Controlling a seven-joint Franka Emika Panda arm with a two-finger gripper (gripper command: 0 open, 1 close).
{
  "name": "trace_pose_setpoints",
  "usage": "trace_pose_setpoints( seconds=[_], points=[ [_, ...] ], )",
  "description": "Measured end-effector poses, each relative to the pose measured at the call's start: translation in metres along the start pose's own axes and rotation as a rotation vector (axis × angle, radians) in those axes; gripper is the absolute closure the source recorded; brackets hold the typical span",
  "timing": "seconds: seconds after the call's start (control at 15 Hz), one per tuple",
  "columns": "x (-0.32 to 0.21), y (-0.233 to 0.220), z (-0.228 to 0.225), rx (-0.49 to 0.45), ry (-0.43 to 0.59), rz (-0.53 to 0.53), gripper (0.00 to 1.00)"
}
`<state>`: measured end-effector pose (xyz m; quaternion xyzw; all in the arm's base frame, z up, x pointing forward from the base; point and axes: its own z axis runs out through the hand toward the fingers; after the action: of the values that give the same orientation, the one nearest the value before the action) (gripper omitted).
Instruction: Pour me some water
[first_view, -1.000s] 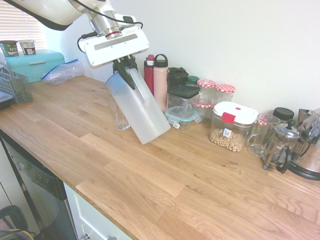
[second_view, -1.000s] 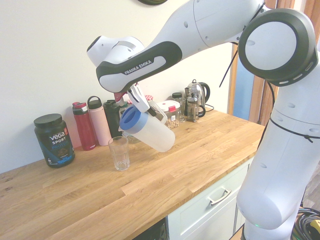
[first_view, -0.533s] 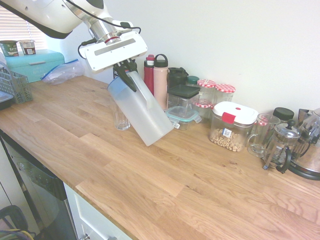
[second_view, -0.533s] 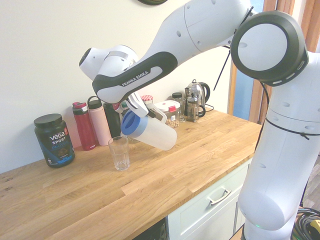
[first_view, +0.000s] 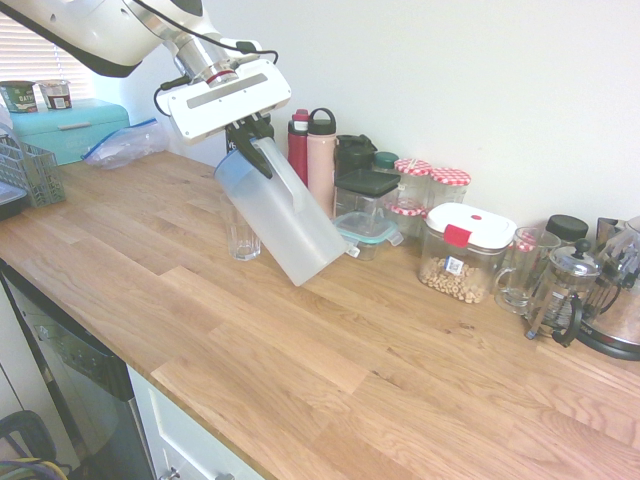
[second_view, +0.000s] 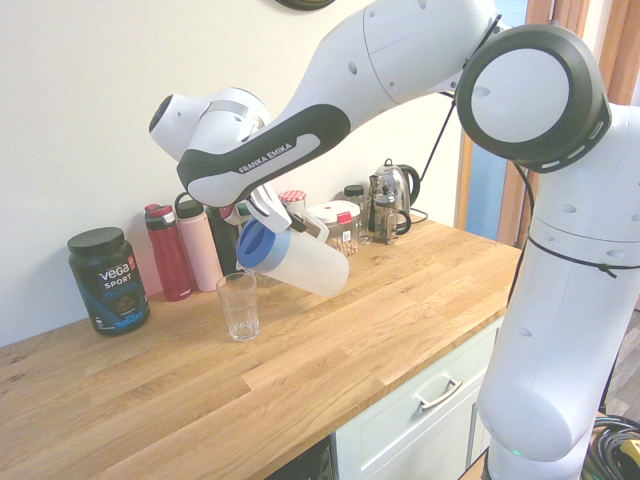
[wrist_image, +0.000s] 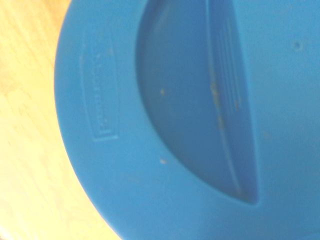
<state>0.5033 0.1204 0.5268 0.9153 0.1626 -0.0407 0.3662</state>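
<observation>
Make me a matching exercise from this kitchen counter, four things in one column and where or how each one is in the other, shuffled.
Things:
1. translucent plastic pitcher with blue lid
2. clear drinking glass
3. black Vega Sport tub
4. clear container with white lid and red clip

States:
A. holds small round cereal pieces
B. tilted in the air, held by the gripper
C. standing upright below the pitcher's lid end
D. beside the red bottle near the wall

Pairs: 1-B, 2-C, 3-D, 4-A
</observation>
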Motion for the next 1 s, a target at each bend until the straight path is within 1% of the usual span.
trace_pose_setpoints(
  seconds=[0.13,0.33,0.53,0.67,0.8,1.0],
  points=[
    [-0.005,0.016,-0.009,0.057,0.035,0.048,1.00],
    [-0.035,0.065,-0.010,0.201,0.089,0.167,1.00],
    [-0.075,0.114,0.024,0.337,0.127,0.320,1.00],
    [-0.092,0.135,0.049,0.415,0.122,0.423,1.00],
    [-0.098,0.143,0.070,0.473,0.107,0.534,1.00],
    [-0.099,0.134,0.101,0.561,0.053,0.687,1.00]
  ],
)
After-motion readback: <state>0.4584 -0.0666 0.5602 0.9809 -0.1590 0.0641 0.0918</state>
